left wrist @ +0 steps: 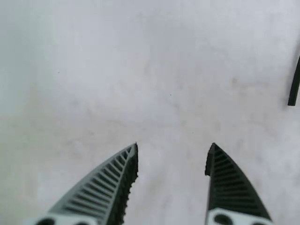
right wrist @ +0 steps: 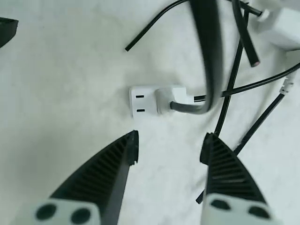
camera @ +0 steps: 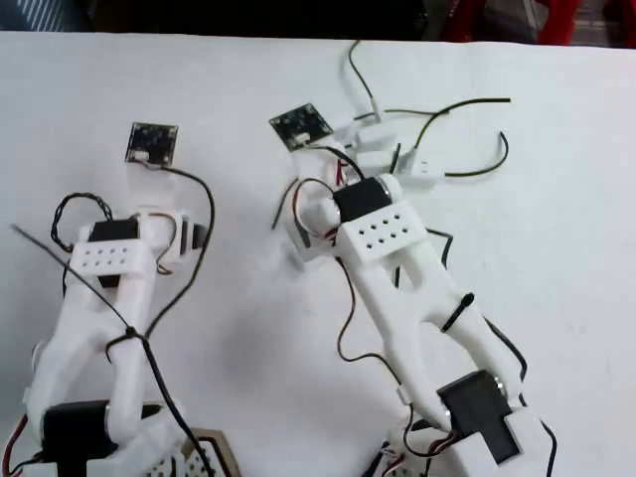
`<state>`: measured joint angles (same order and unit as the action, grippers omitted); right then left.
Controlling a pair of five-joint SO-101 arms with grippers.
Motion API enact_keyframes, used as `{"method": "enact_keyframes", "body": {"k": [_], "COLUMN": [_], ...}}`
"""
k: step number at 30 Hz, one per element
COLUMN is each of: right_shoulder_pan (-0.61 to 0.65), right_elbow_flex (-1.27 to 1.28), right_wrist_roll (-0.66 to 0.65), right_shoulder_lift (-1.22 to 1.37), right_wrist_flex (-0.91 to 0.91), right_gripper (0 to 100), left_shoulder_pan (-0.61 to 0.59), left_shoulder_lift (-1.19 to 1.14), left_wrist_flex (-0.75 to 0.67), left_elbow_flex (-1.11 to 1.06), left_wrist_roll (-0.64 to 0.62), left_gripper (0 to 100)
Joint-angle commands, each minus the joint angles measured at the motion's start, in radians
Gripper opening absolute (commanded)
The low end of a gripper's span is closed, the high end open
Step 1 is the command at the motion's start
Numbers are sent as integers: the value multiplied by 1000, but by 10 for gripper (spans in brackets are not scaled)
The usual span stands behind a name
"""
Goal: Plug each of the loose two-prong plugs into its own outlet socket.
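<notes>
Outlet socket (right wrist: pixel 141 103) bears one plug (right wrist: pixel 170 98); right hand (right wrist: pixel 172 137) spread nearby.

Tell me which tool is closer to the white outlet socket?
Right. The right tool is open just short of the white outlet socket; the left tool hangs over bare table, farther off.
</notes>
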<state>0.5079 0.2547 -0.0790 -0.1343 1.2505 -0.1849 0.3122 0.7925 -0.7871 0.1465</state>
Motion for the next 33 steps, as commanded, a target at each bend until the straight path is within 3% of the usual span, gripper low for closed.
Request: {"method": "enact_keyframes", "body": {"k": [1, 6, 13, 19, 24, 29, 33], "right_shoulder_pan": [13, 25, 45, 73, 82, 81, 76], "right_elbow_flex": [25, 94, 118, 172, 173, 173, 173], "right_wrist_roll": [3, 3, 5, 3, 8, 9, 11], "right_shoulder_lift": [-33, -8, -5, -16, -16, -16, -16], "right_wrist_flex": [-10, -71, -140, -145, -136, -133, -136], "right_gripper": [208, 195, 14, 18, 18, 18, 18], "left_shoulder_pan": [45, 45, 50, 51, 54, 119, 163], "left_shoulder_lift": [53, 53, 53, 61, 101, 259, 438], "left_wrist_flex": [-34, -91, -91, -68, -63, -71, -172], "left_elbow_flex": [-14, -40, -40, -32, -37, -141, -301], "left_wrist_roll": [-2, -2, -2, -2, -2, 14, 80], "left_gripper": [243, 243, 242, 221, 24, 20, 23]}}
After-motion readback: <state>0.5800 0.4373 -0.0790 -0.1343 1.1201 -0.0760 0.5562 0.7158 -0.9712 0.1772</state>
